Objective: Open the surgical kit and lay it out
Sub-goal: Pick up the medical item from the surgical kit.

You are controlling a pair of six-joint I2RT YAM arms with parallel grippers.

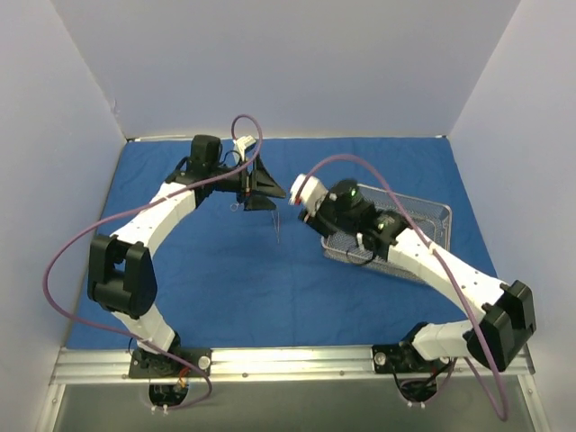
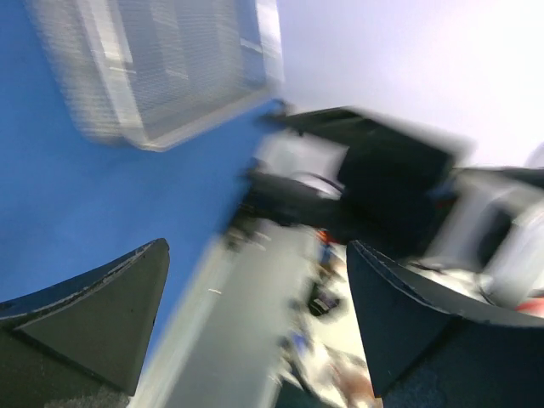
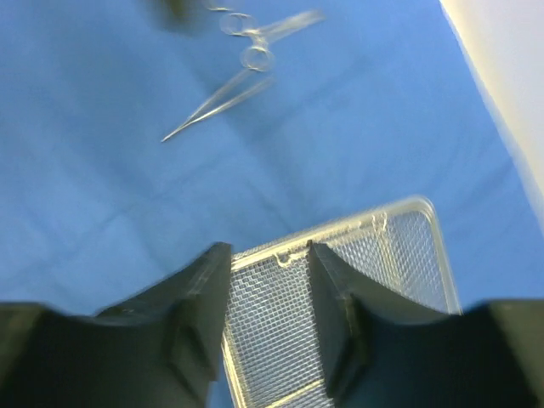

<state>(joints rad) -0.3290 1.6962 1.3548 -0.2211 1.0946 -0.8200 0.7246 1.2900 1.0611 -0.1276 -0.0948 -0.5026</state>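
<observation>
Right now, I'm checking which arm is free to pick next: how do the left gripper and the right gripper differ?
The left gripper has its jaws wide apart; the right gripper has its jaws parted only narrowly. The left gripper hovers over bare blue cloth beside the laid-out instruments; the right gripper is over one end of the wire-mesh tray. Both hold nothing.

This is a robotics lab test cell. Plain white panels (image 1: 288,63) stand on three sides. A white-and-black left arm (image 1: 162,216) and right arm (image 1: 450,270) are bolted to an aluminium rail (image 1: 288,363) at the near edge, trailing purple cables (image 1: 54,261). The props are surgical: a blue cloth wrap (image 1: 225,288), a wire-mesh tray (image 1: 432,216) and scissor-handled instruments (image 3: 212,106).
</observation>
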